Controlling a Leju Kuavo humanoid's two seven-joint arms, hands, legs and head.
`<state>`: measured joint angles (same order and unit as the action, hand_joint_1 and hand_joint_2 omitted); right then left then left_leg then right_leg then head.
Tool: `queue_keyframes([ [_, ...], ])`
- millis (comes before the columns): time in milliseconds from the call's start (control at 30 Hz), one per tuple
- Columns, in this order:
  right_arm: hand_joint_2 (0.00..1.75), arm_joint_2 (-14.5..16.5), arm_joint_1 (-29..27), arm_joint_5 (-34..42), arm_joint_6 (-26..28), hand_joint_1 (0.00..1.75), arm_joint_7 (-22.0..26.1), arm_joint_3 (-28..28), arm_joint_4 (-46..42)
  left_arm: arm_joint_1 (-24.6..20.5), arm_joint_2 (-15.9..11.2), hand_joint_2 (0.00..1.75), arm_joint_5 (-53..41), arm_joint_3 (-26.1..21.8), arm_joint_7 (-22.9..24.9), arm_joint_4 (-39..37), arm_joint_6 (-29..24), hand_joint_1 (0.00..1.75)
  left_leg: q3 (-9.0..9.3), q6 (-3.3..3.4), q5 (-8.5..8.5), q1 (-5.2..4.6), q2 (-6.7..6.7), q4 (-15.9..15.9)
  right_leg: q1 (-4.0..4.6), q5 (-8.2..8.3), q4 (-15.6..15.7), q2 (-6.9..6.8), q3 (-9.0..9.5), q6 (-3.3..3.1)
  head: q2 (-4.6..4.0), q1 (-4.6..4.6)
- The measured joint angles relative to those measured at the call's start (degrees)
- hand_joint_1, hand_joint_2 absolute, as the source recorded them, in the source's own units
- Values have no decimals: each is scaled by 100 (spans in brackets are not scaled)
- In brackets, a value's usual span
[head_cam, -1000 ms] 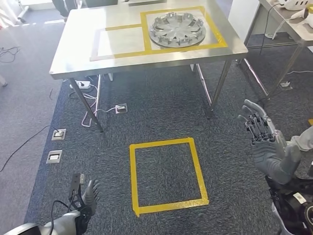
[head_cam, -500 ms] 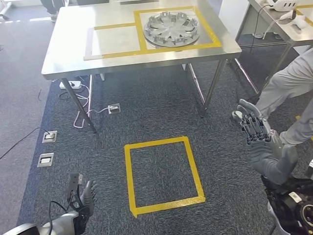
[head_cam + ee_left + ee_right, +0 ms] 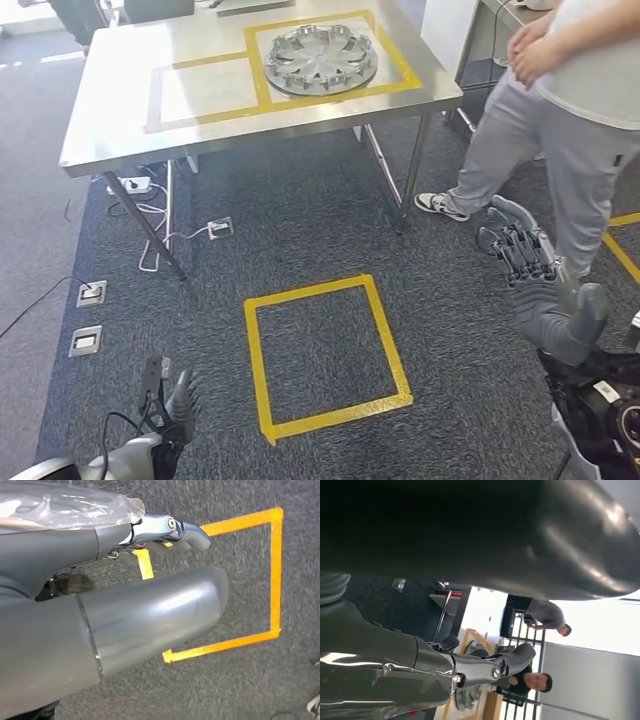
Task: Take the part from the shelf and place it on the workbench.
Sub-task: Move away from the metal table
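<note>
Whole scene has slid left across the head view since a second ago: camera turning, not the things. A person [image 3: 573, 130] in grey trousers, only partly in view half a second ago, now stands at 2 o'clock beside the tabletop [image 3: 113, 130].

Part [image 3: 321, 58], a silver wheel cover, lies flat on the tabletop at 12 o'clock, inside a yellow tape frame [image 3: 260, 85]. A second, paler taped frame sits just beside it toward 11 o'clock.

Yellow tape square [image 3: 324, 355] on the dark carpet at centre. Floor sockets [image 3: 90, 293] at 9 o'clock, with cables under the tabletop.

Right hand [image 3: 540, 285] raised at 3 o'clock, palm up, fingers spread, holding nothing. Left hand [image 3: 177, 405] low at 7 o'clock, fingers together and slightly curled, nothing in it; its wrist view shows the hand [image 3: 113, 600] over the tape square [image 3: 275, 575].
</note>
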<state>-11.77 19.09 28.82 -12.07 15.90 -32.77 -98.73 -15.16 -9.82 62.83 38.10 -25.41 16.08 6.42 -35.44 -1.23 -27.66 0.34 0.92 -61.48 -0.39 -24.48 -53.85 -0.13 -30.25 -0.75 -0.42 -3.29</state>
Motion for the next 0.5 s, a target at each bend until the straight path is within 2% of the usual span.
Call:
queue_keyframes([
  [67, 0, -1, 4, 10, 3, 0, 21, -7, 29, 13, -3, 0, -6, 0, 1, -1, -1, 0, -405, -23, -351, 6, -42, -829, 3, 13, 0, 47, -24, -21, 0, -24],
  [100, 0, -1, 1, 14, 7, 0, 34, -11, 44, 21, -2, 0, -10, 0, 2, -1, -2, 0, -526, -25, -397, 7, -47, -1060, 4, 16, -1, 75, -31, -23, 0, -32],
  [133, 0, -1, -1, 16, 12, 0, 44, -17, 57, 25, -2, 0, -15, 0, 2, -1, -2, 0, -530, -19, -323, 7, -50, -1055, 5, 18, -2, 105, -30, -22, 0, -42],
  [167, 0, -1, -2, 16, 19, 0, 52, -22, 67, 24, -2, 0, -19, 0, 2, -1, -2, 0, -414, -4, -148, 7, -57, -809, 5, 19, -2, 134, -24, -20, 0, -49],
  [233, 0, -1, 1, 16, 27, 0, 61, -30, 76, 14, -6, 0, -23, 0, 2, -1, -2, 0, 13, 45, 258, 5, -140, 56, 13, 17, -9, 191, -18, -4, 0, -59],
  [267, 0, -1, 0, 15, 32, 0, 64, -33, 77, 7, -10, 0, -32, 0, 2, -1, -2, 0, 181, 67, 378, 4, -182, 412, 22, 16, -17, 222, -28, 14, 0, -59],
  [300, 0, -1, -2, 15, 39, 0, 66, -36, 77, 2, -13, 0, -44, 0, 2, -1, -3, 0, 278, 84, 430, -2, -217, 625, 28, 16, -24, 249, -44, 38, 0, -55],
  [367, 0, -5, -24, 2, 74, 0, 64, -28, 70, -5, -8, 0, -84, 0, 4, 0, -10, 0, 308, 120, 432, -5, -197, 724, 32, 26, -21, 303, -70, 102, 0, -45],
  [433, 0, -29, -62, -15, 113, 0, 60, -4, 39, -20, 20, 0, -125, 0, 9, 3, -19, 0, 321, 178, 453, 16, -139, 760, 24, -51, -105, 278, -125, 160, 0, -34],
  [467, 0, -48, -81, -21, 128, 0, 54, 12, 12, -31, 36, 0, -146, 0, 10, 4, -22, 0, 328, 210, 464, 29, -108, 781, 25, -180, -297, 232, -211, 188, 0, -15],
  [500, 0, -68, -106, -25, 146, 0, 46, 25, -16, -39, 55, 0, -168, 0, 14, 5, -29, 0, 332, 232, 467, 32, -79, 789, 18, -367, -624, 169, -354, 212, 0, 5],
])
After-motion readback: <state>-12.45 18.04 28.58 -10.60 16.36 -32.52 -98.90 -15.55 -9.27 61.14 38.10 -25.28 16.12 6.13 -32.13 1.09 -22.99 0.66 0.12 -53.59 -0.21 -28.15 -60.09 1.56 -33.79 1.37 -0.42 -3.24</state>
